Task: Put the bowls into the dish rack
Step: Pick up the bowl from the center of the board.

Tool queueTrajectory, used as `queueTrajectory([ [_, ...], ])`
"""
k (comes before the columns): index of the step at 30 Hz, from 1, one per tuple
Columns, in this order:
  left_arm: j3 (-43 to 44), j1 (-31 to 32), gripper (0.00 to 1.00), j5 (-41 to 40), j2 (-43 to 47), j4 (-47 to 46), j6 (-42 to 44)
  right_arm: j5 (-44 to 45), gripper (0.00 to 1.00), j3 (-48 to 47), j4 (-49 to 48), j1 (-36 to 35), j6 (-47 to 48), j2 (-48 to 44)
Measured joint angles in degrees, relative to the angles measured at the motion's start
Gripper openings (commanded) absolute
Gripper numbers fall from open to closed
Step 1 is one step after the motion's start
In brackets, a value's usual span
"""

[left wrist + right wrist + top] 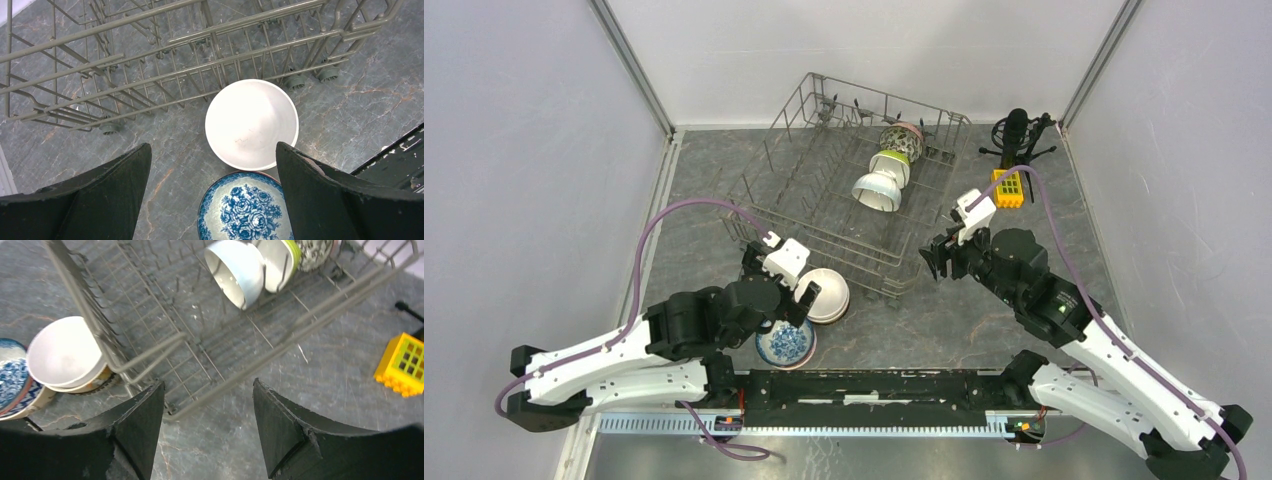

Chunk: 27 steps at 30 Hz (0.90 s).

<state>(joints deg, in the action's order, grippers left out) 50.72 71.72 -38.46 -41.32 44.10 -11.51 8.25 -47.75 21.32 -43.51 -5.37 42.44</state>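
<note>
Three bowls are already racked at the dish rack's [809, 190] two o'clock corner: white bowl [879, 190], lime green bowl [891, 165], speckled bowl [902, 142]. Still on the counter [924, 320] at six o'clock are a white stack [829, 293] and a blue floral bowl [786, 343]. The left jaws hover over these, wide open and empty. The right jaws are also open and empty.

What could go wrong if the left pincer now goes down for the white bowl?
1. The white bowl sits nested in a second bowl, which might lift with it and drop.
2. The blue patterned bowl lies close beside it, also between the fingers of the open left pincer; closing could shove it.
3. The dish rack stands close behind the white bowl, so a lift may catch its wires.
</note>
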Motion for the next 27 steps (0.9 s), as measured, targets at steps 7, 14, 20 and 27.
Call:
queueTrajectory([
  [7, 0.00, 0.00, 1.00, -0.02, -0.44, 0.00, 0.00, 4.17, 0.70, 6.25, 2.21, 0.00, -2.99, -1.20],
  [14, 0.00, 0.00, 1.00, -0.02, -1.68, 0.09, 0.00, 4.28, 0.70, 9.55, 2.43, 0.00, -4.50, -1.79],
  [20, 0.00, 0.00, 1.00, -0.02, -2.45, 0.13, -0.02, 4.24, 0.68, 11.15, 1.92, 0.00, -5.53, -2.32],
  [27, 0.24, 0.02, 0.99, 1.60, -3.82, 0.39, -2.43, 2.01, 0.66, 11.15, 1.95, 0.02, -4.96, -3.80],
])
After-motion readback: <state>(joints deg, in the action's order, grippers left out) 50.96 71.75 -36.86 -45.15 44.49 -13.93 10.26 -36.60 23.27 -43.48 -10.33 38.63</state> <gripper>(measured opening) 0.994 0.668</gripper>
